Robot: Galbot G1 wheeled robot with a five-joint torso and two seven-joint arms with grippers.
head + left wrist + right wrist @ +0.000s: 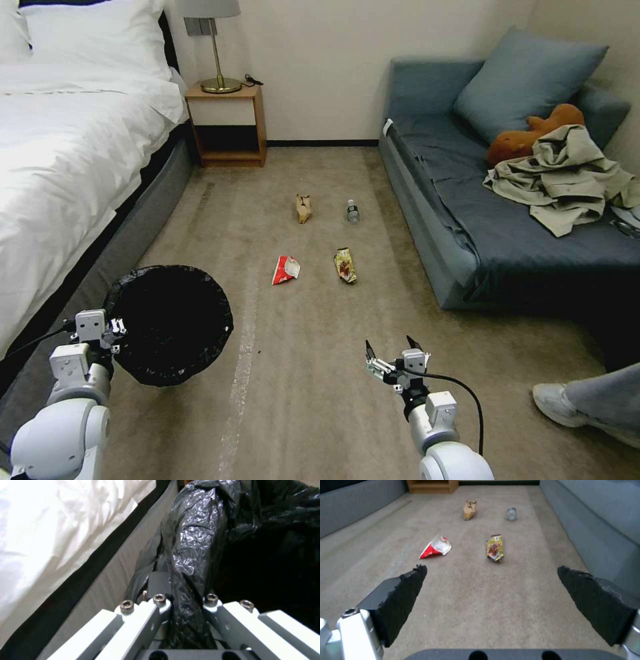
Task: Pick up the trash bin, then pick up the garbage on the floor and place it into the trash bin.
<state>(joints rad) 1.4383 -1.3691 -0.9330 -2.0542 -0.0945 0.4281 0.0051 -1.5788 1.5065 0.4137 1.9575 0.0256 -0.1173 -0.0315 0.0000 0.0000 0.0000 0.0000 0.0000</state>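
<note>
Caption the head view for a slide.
Left gripper holds the trash bin by its rim; open right gripper faces four litter pieces on the carpet.

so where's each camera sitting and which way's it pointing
Head: high on the robot, looking forward and down at the floor litter; shows left gripper holding the bin and right gripper, open.
Left wrist: along its fingers clamping the bin bag.
Right wrist: low, forward over the carpet, between its pads.
Head and right wrist share the red wrapper.
</note>
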